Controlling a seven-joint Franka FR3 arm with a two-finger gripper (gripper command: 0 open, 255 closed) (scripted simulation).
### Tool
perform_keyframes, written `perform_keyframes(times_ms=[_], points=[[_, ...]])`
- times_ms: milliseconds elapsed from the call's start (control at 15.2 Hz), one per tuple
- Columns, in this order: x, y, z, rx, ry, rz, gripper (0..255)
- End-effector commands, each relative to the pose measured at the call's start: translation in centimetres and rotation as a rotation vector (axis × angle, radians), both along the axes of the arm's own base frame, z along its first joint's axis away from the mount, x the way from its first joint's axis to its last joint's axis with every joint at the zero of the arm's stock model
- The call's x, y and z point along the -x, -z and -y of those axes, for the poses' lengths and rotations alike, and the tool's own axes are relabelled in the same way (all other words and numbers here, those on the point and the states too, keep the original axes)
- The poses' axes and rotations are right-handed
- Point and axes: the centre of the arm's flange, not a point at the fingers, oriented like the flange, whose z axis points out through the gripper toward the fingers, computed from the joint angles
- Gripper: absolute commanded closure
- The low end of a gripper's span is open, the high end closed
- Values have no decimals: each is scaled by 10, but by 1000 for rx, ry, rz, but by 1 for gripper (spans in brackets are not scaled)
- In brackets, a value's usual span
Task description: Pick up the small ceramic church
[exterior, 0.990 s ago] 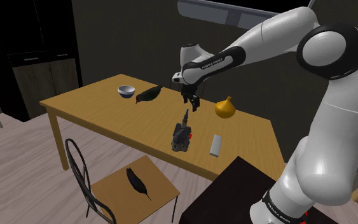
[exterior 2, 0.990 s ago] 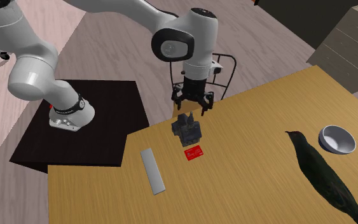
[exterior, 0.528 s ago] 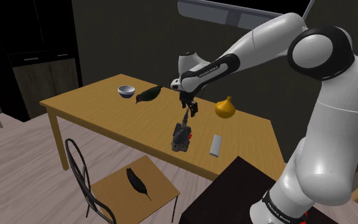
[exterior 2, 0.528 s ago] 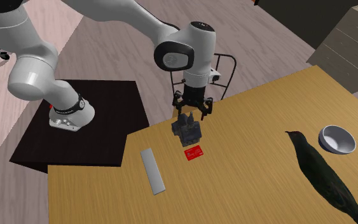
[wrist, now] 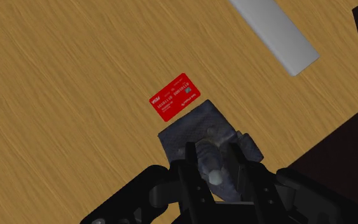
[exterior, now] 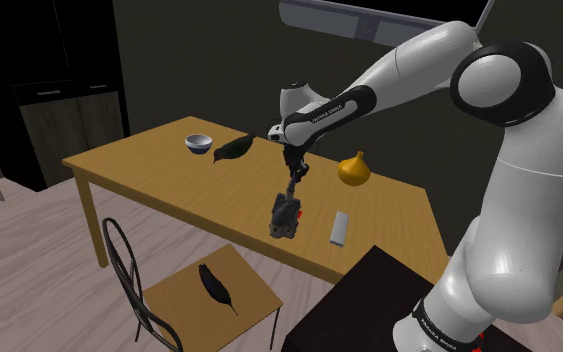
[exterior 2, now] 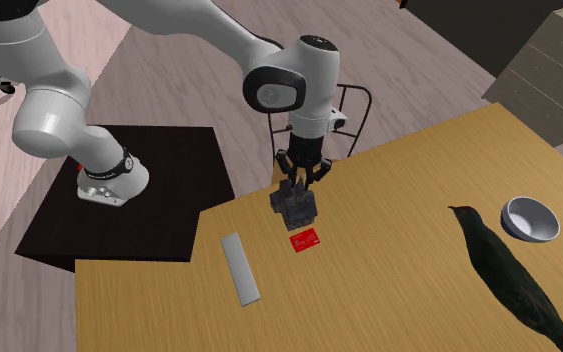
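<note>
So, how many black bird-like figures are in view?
2. One black bird-like figure lies on the wooden table beside the small grey bowl; a smaller one lies on the wooden chair seat. Others could be hidden.

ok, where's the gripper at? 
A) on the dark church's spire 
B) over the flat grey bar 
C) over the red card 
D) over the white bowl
A: in the wrist view the gripper has both fingers clasped on the spire of the church, while the red card lies on the table just beside the church's base.
</note>
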Motion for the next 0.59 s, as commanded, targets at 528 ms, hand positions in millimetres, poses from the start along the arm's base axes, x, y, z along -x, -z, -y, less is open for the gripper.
perform_keyframes(times_ms=[528], points=[[1, -31, 0, 0, 0, -1, 255]])
